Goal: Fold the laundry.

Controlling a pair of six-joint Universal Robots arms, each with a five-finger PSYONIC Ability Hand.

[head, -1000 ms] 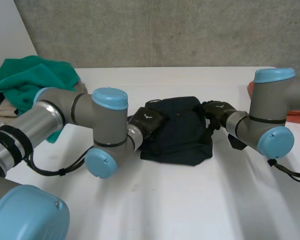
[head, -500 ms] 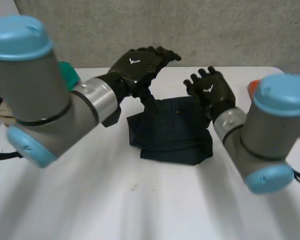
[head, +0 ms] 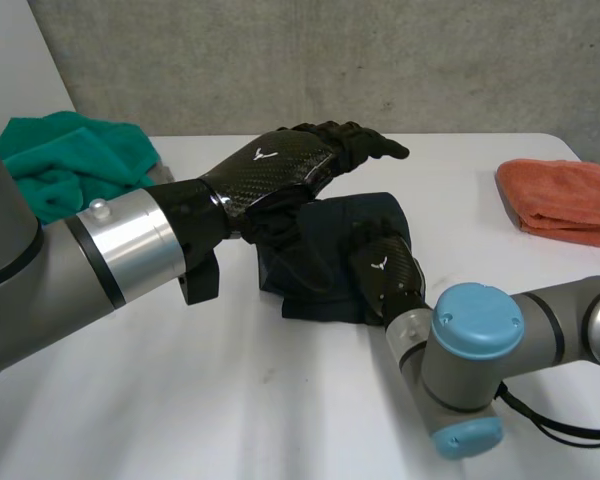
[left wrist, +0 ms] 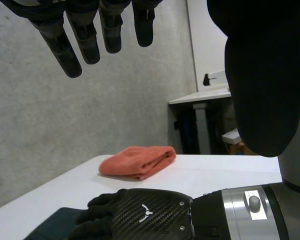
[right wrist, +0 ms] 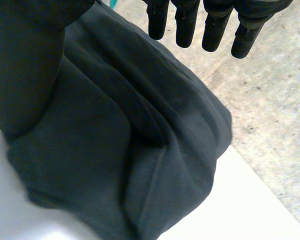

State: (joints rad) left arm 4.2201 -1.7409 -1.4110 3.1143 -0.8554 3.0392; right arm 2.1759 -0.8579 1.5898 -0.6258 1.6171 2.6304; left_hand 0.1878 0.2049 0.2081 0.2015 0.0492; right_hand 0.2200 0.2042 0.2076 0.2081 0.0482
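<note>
Hovering above the dark cloth (head: 330,255): left robot hand (head: 280,170), fingers straight and spread, nothing held. Resting on that cloth's near edge: right robot hand (head: 385,280), fingers relaxed, open, holding nothing.

Sitting near the middle of the desk (head: 280,420), bunched into a compact but rumpled packet; judged mostly folded, perhaps wanting a last smoothing. Lying neatly folded by the desk's right edge: orange cloth (head: 560,195). Heaped unfolded at the far left corner: green cloth (head: 60,150), probably the work left.

Seen from the right wrist: deep creases running across the dark cloth under the palm. Seen from the left wrist: right robot hand side-on, lying on the cloth, orange cloth beyond.
</note>
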